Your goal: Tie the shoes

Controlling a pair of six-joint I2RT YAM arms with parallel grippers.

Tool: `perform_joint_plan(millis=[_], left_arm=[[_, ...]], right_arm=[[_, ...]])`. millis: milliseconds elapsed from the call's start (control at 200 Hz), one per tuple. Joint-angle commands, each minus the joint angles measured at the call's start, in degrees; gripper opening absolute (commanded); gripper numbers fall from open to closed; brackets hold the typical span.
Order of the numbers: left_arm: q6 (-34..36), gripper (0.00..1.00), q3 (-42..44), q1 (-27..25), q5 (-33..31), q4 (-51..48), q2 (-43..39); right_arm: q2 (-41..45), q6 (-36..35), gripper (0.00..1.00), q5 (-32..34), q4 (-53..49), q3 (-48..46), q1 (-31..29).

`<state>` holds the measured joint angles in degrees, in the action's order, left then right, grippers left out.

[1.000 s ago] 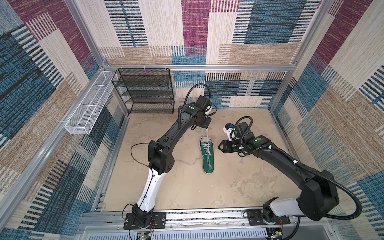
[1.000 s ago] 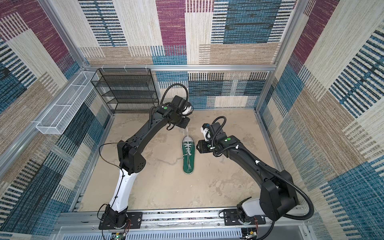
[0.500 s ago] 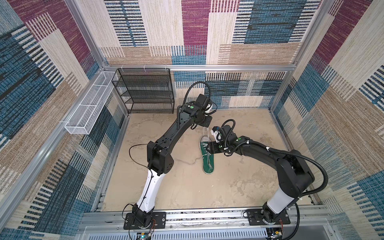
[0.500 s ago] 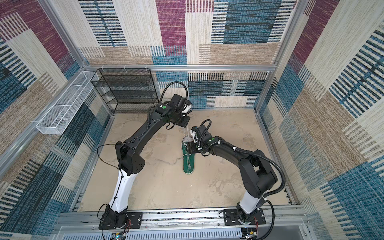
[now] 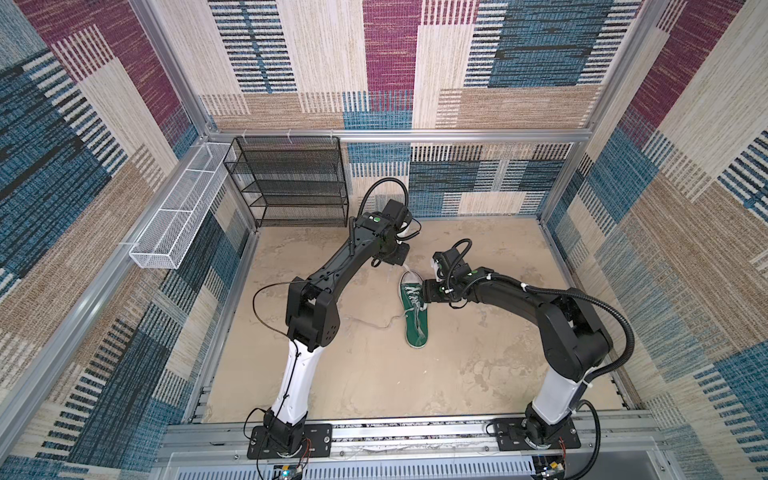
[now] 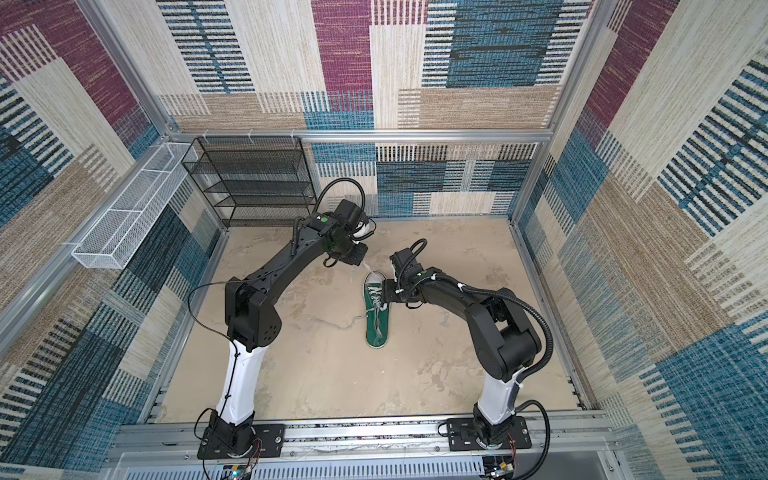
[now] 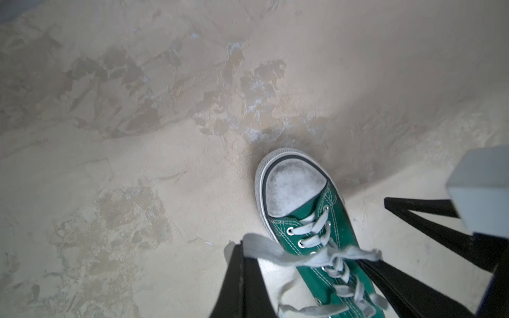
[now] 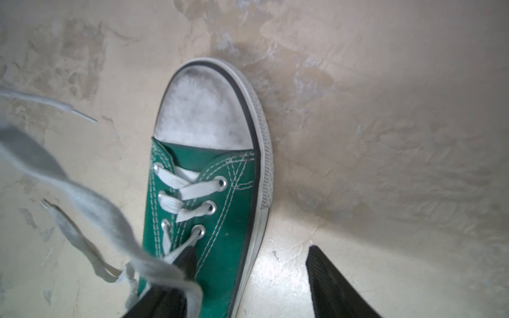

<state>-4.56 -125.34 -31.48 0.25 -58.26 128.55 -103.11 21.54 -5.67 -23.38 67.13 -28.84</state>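
Note:
The shoe [image 5: 415, 318] [image 6: 377, 320], green with a white toe cap, lies mid-floor in both top views, toe toward the back wall. My left gripper [image 5: 400, 261] [image 6: 360, 261] hangs just beyond the toe. It is shut on a whitish lace [image 7: 275, 253], which runs slack from its tips [image 7: 242, 247] to the shoe [image 7: 316, 220]. My right gripper [image 5: 426, 291] [image 6: 386, 291] [image 8: 250, 252] stands open at the shoe's right side. One finger [image 8: 187, 264] sits over the eyelets of the shoe [image 8: 220, 225]. The other finger [image 8: 325, 275] is above the floor beside the sole. A lace [image 8: 82, 198] crosses in front of the finger over the eyelets.
A black mesh rack [image 5: 291, 183] stands at the back left against the wall. A white wire basket [image 5: 178, 216] hangs on the left wall. A loose lace end [image 5: 376, 324] trails on the floor left of the shoe. Aluminium frame rails [image 5: 374, 432] edge the floor.
My right gripper has swung left from beside the shoe to over its eyelets, and its jaws have opened wider. The left gripper has stayed shut on the lace, moving down and to the left.

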Motion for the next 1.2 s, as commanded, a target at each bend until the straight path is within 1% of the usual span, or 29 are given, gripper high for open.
perform_joint_plan(millis=[0,100,200,245,290,300,341,381,446,521,616,716,861,937,1022,1122,1197], left_arm=[[-1.24,0.0,3.41,1.08,-0.33,2.37,0.74],[-2.22,0.0,6.88,2.74,-0.27,4.06,0.97],[-1.97,0.0,7.78,3.67,0.65,4.15,1.58],[-1.35,0.0,7.83,3.72,1.33,4.18,1.98],[-0.75,0.0,7.84,3.71,3.37,4.12,2.36],[-0.72,0.01,7.83,3.71,3.82,4.12,2.46],[-0.72,0.12,7.87,3.67,5.11,4.2,2.91],[-0.63,0.18,7.96,3.63,6.06,4.13,3.25],[-1.06,0.31,8.48,3.62,3.84,4.16,3.32],[-1.42,0.37,8.53,4.27,1.62,3.42,3.45],[-4.08,0.42,8.89,6.35,1.63,2.05,3.35],[-5.15,0.43,10.3,8.01,1.83,1.35,1.73],[-4.57,0.42,14.23,8.19,1.36,1.37,-2.52],[-4.09,0.4,18.97,7.81,1.18,1.39,-6.0],[-3.57,0.38,26.66,7.0,0.13,2.63,-10.9],[-6.34,0.35,34.86,6.88,-1.14,2.62,-15.08],[-9.07,0.35,40.28,6.63,-2.15,3.55,-17.61]], right_arm=[[-0.45,0.01,0.67,-0.47,-1.32,0.72,0.65],[-0.33,-0.98,0.67,-1.96,-2.18,0.97,0.97],[0.46,-1.52,0.67,-4.91,-2.99,1.36,1.2],[0.8,-1.84,0.68,-6.13,-3.39,1.35,1.31],[0.73,-2.01,0.68,-7.13,-4.09,1.9,1.41],[0.72,-2.09,0.68,-7.39,-4.26,1.98,1.42],[0.8,-2.43,0.68,-8.42,-4.57,2.05,1.37],[1.1,-2.35,0.69,-8.71,-4.62,2.12,1.46],[1.87,-2.04,0.69,-9.6,-4.96,1.93,1.82],[3.01,-1.41,0.7,-9.95,-5.19,1.51,2.52],[3.83,-1.36,0.7,-9.63,-6.58,1.77,3.14],[4.34,-1.58,0.7,-9.79,-7.4,1.79,3.85],[6.69,-1.4,0.7,-10.53,-6.95,0.9,4.71],[8.28,-1.46,0.7,-10.07,-7.1,0.46,5.08],[10.08,-1.86,0.7,-9.84,-7.21,-0.55,5.68],[11.58,-2.21,0.7,-10.49,-6.96,-2.11,6.48],[12.55,-2.47,0.7,-11.23,-6.69,-3.14,6.84]])
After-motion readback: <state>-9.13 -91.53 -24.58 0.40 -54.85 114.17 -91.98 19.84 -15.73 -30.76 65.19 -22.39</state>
